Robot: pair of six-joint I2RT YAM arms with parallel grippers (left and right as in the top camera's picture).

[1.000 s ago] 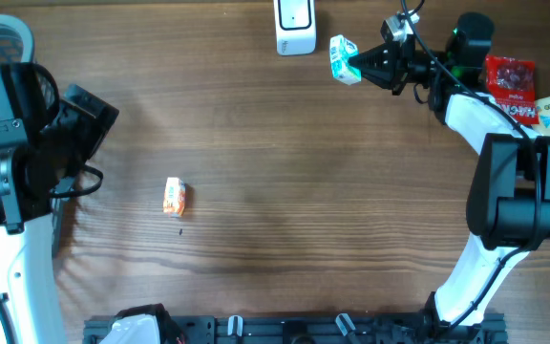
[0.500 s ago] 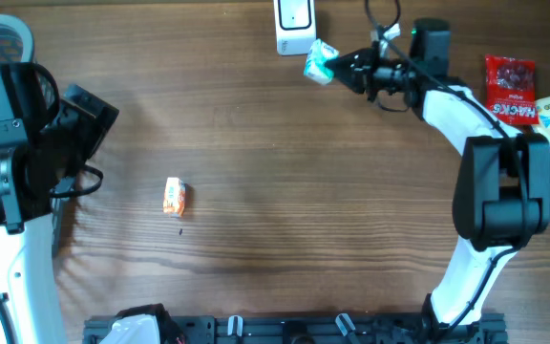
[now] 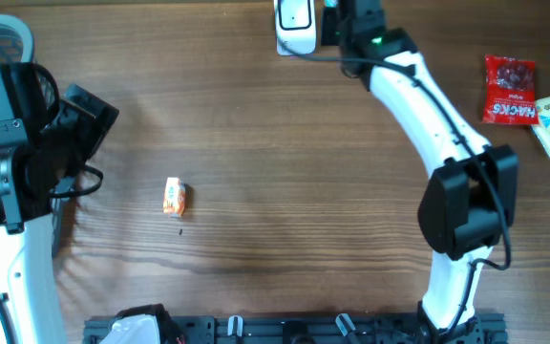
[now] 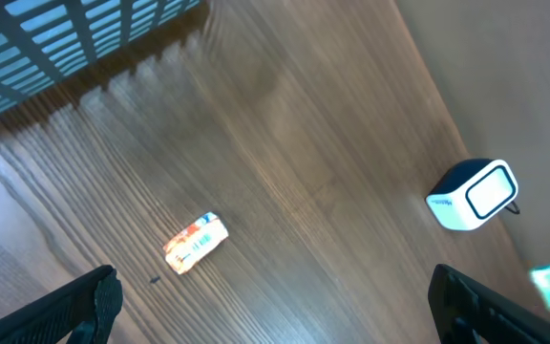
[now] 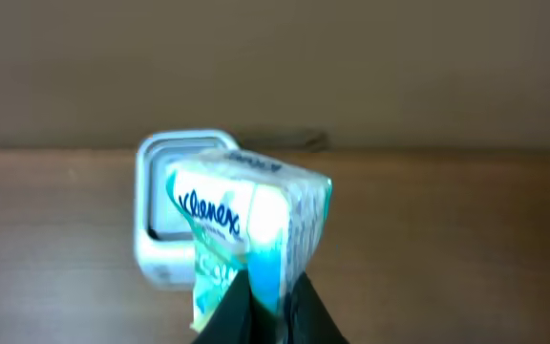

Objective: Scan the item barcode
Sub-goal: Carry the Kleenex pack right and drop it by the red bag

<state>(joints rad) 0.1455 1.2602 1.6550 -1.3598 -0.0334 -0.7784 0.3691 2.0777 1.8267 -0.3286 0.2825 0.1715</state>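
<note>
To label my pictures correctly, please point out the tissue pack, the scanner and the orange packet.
tissue pack (image 5: 220, 205), right wrist view, printed front face.
scanner (image 3: 295, 38), overhead view, white body.
orange packet (image 3: 174, 196), overhead view, its middle.

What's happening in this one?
The right pincer pinches a small white-and-teal Kleenex tissue pack by its edge, holding it in front of the white box-shaped barcode scanner at the far edge of the wooden table. The left pincer hangs open and empty; a small orange packet lies untouched.
</note>
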